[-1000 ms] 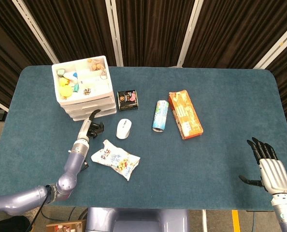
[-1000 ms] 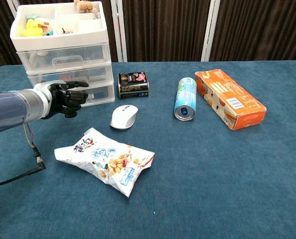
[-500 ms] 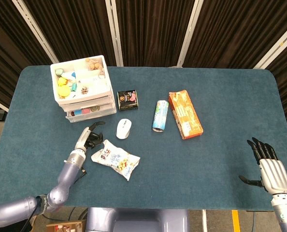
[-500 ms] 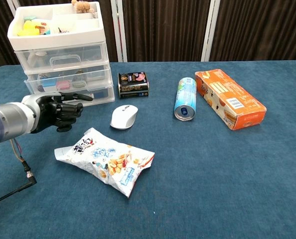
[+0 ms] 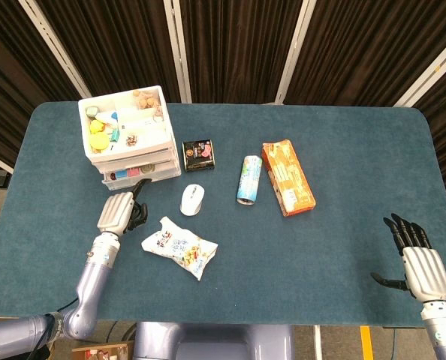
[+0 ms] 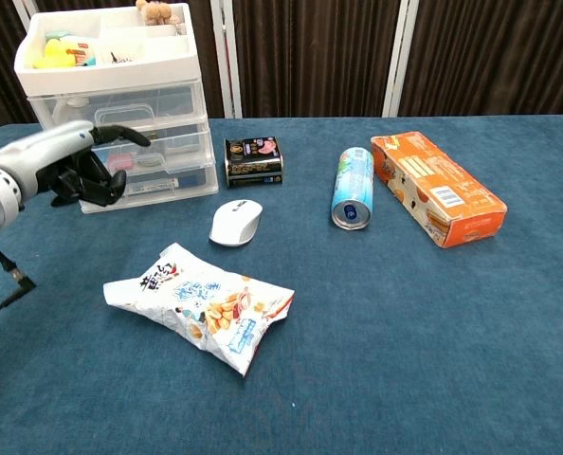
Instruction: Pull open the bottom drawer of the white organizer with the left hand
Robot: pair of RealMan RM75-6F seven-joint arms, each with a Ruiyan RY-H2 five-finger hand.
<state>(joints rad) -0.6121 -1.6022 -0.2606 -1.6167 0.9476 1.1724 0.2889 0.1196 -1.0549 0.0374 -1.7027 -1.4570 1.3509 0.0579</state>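
Organizer at far left of desk; middle drawer juts slightly past other two. Left robot hand just in front of it, fingers curled, holding nothing; contact with drawer unclear. Right robot hand near right, fingers spread, empty.

Advice: hook fingertips under handle lip, pull straight toward near edge, slowly; light plastic stack may slide whole. Mind chip bag.

Drawers translucent, smooth, boxy; desk felt-like blue; bag crinkly foil; mouse glossy, rounded.
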